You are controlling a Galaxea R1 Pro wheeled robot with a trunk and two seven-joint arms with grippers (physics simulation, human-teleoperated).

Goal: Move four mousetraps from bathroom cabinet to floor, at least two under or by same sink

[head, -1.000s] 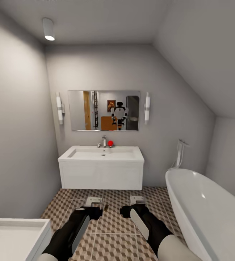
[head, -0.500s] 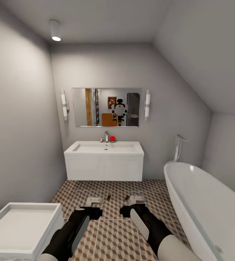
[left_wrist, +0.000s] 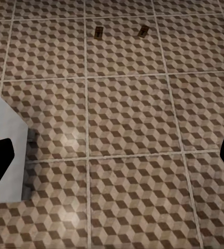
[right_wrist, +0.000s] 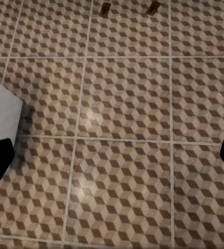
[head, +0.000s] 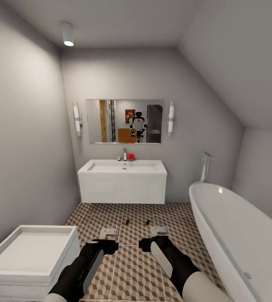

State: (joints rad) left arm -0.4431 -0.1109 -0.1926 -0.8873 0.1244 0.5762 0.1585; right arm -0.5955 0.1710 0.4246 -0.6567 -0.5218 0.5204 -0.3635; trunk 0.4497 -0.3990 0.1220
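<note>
Both arms reach forward low in the head view; the left gripper [head: 109,232] and right gripper [head: 159,230] are spread wide, empty. Two mousetraps [head: 127,222] [head: 147,221] lie on the bathroom floor [head: 131,272] at lower centre.

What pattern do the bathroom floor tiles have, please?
Brown, beige and cream cubes; bathroom floor, left wrist view.

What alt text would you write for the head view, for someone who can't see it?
Two small mousetraps lie on the cube-patterned bathroom floor, in front of a white wall-hung sink with a mirror above it. The robot's left gripper and right gripper reach forward, both empty, with a white bathtub at the right.
</note>
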